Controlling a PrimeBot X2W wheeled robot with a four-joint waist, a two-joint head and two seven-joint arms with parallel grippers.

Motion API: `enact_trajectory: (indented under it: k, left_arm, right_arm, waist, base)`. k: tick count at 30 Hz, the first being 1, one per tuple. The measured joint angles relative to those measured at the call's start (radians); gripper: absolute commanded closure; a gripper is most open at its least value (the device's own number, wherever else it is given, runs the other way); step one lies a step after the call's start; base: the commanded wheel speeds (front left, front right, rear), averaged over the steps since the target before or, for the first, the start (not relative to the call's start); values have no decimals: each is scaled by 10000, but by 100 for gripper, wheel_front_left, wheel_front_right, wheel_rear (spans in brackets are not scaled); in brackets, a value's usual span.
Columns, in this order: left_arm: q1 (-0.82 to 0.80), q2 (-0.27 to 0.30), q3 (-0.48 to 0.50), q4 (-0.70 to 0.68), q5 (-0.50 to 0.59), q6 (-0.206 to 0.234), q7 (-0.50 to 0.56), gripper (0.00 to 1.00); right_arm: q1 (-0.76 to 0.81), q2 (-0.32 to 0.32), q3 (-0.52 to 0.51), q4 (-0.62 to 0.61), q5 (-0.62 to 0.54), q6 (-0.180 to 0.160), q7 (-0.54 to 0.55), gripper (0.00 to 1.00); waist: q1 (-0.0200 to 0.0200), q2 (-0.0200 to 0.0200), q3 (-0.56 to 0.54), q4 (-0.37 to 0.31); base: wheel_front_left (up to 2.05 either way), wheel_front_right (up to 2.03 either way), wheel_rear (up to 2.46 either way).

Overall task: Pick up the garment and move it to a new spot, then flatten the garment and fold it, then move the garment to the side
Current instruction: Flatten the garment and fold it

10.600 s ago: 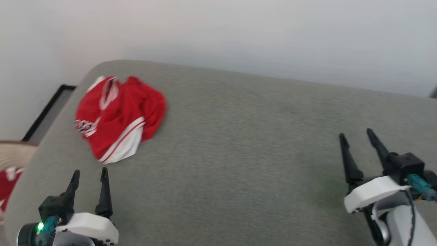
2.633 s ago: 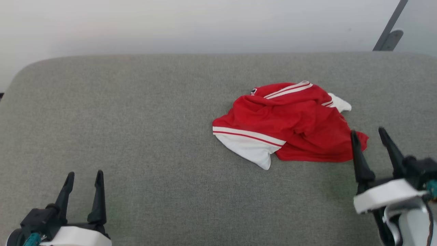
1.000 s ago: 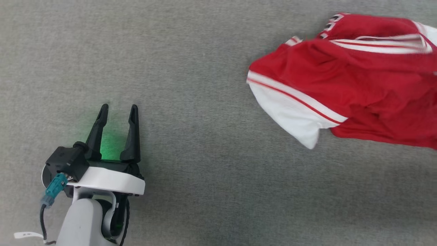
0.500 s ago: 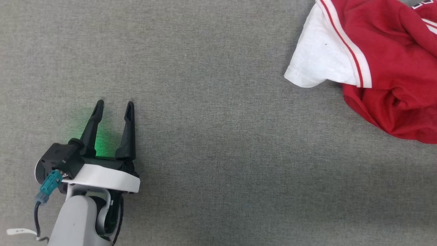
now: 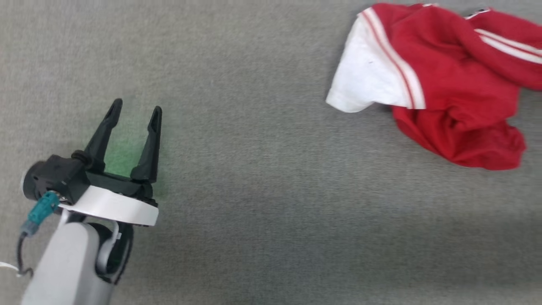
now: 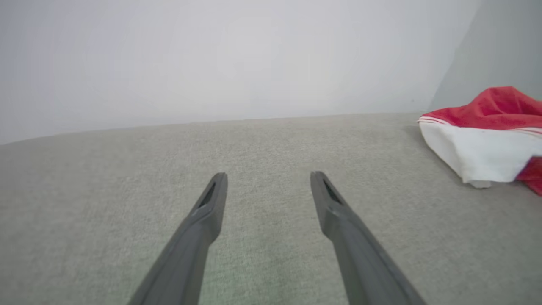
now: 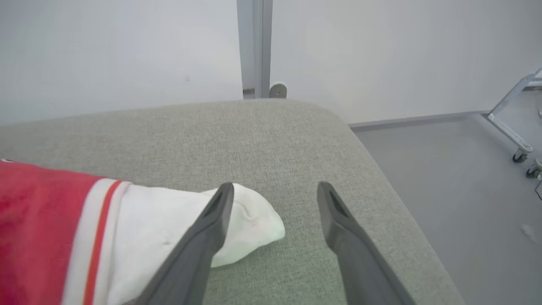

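Broad grey cloth-covered table top, woven and finely flecked, lying flat, curving down at a rounded far edge and corner. Behind it, plain white wall (image 6: pixel 211 55). In the right wrist view, grey upright post (image 7: pixel 254 46) against the wall, a small round fitting (image 7: pixel 277 90) at its foot, just above the table's edge. Beside the table, smooth grey floor (image 7: pixel 457 178), bordered by a grey skirting strip (image 7: pixel 415 120). At far right, slanted metal frame (image 7: pixel 510 127) on small castors (image 7: pixel 517 157).
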Motion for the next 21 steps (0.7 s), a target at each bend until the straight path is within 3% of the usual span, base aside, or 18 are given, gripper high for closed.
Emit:
enact_trajectory:
  k: [5, 8, 15, 21]
  left_arm:
    - [-694, 1396, -1246, -127, -623, 0, 10, 0]
    - [-1627, 2226, -2359, -148, -1546, 0, 903, 0]
    - [-4246, 3062, -4750, 132, -5382, -15, 5198, 0]
    - [-5892, 2757, -5766, 1417, -8090, -15, 8859, 0]
  right_arm:
    - [906, 752, 157, -587, 88, 0, -792, 0]
    - [1481, 1262, 307, -1141, 17, 0, -976, 0]
    - [2346, 2251, 247, -2383, -541, -23, -1164, 0]
    - [2829, 2905, -121, -3340, -1118, -25, -918, 0]
  waist:
    - [0, 0, -386, -531]
    - [0, 0, -585, -909]
    - [0, 0, -820, -1817]
    - [0, 0, -764, -2492]
  base:
    - [0, 0, 0]
    - [0, 0, 0]
    - [0, 0, 0]
    - [0, 0, 0]
